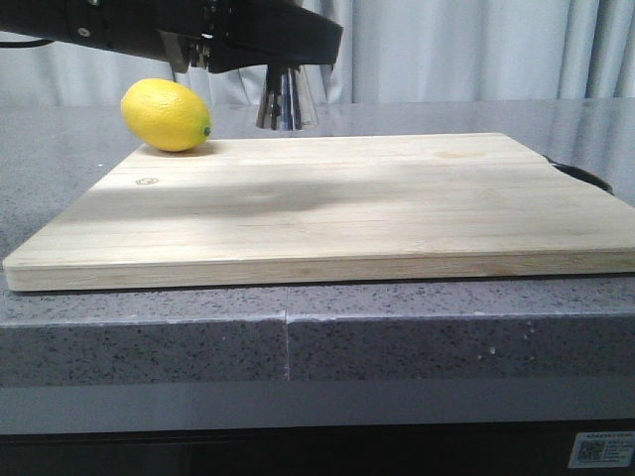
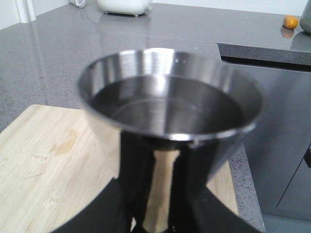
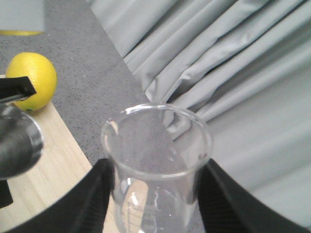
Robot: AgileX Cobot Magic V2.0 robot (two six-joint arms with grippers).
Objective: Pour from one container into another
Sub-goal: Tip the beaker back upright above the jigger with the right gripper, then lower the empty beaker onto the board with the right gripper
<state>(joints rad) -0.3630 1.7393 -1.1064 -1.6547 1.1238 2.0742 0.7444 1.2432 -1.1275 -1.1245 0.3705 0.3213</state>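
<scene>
My left gripper (image 2: 163,208) is shut on the waist of the steel jigger (image 2: 167,82), holding it upright above the wooden board (image 2: 43,170). Its upper cup seems to hold clear liquid. In the front view only the jigger's lower cone (image 1: 286,104) shows, under the black arm at the top, above the board's far edge. The clear glass beaker (image 3: 158,145) sits between the black fingers (image 3: 90,199) of my right gripper (image 3: 155,199), which is shut on it. The beaker looks nearly empty, and the jigger's rim (image 3: 17,143) is well apart from it and lower. Neither the beaker nor the right gripper shows in the front view.
A yellow lemon (image 1: 166,114) rests at the board's far left corner. The large wooden board (image 1: 327,213) covers only part of the grey stone counter (image 1: 298,342). A dark object (image 1: 585,177) lies just past the board's right edge. Grey curtains (image 1: 466,50) hang behind.
</scene>
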